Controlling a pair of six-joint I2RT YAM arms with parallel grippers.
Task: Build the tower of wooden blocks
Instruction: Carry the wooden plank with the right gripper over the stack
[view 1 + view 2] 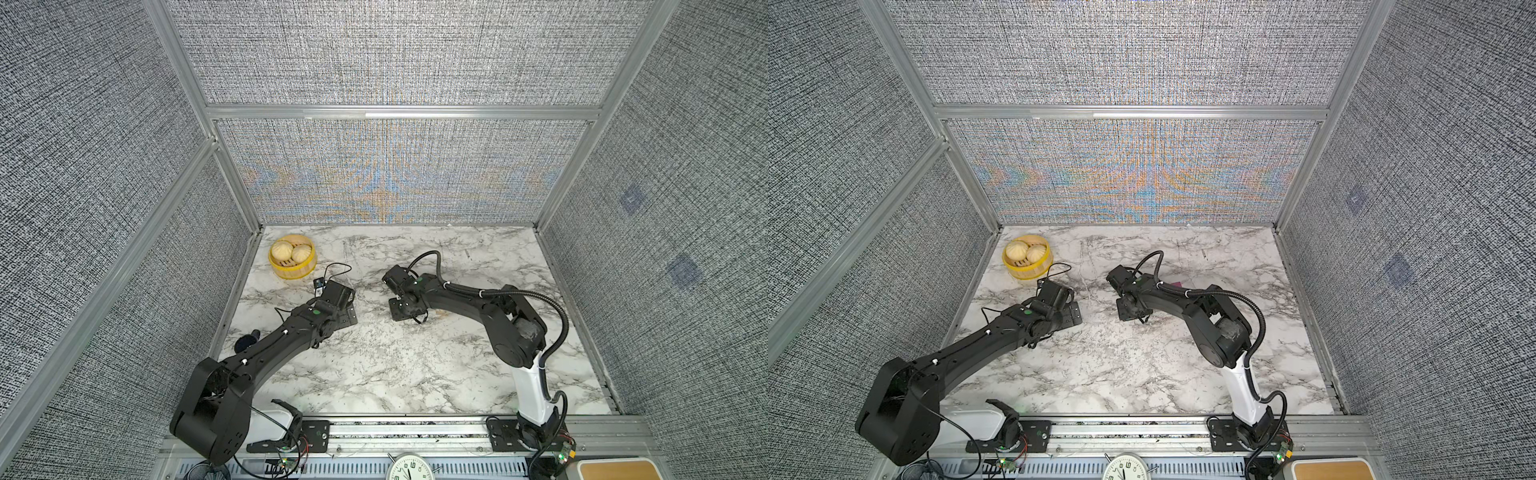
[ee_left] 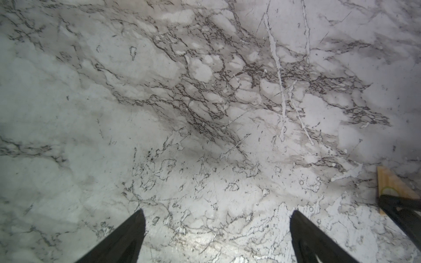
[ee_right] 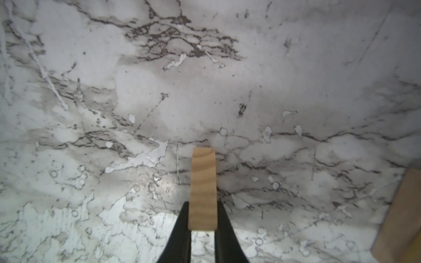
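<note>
In the right wrist view my right gripper [image 3: 202, 206] is shut on a tan wood bar [image 3: 202, 182] that points away from the camera, low over the marble table [image 3: 250, 91]. A second tan block [image 3: 401, 218] lies at that view's edge. My left gripper [image 2: 217, 211] stands open over bare marble with nothing between its fingers. At the edge of the left wrist view a tan wood piece [image 2: 390, 182] shows, with black fingers [image 2: 403, 211] on it. A magenta piece [image 1: 1177, 284] peeks out behind the right arm in a top view. The tower is out of view. In both top views the wrists hide the jaws.
A yellow bamboo steamer [image 1: 292, 272] with two buns stands at the back left corner. A dark mug [image 1: 247, 340] sits by the left wall, partly behind the left arm. Grey walls close three sides. A metal rail [image 1: 415, 428] and a clock [image 1: 409, 467] lie along the front.
</note>
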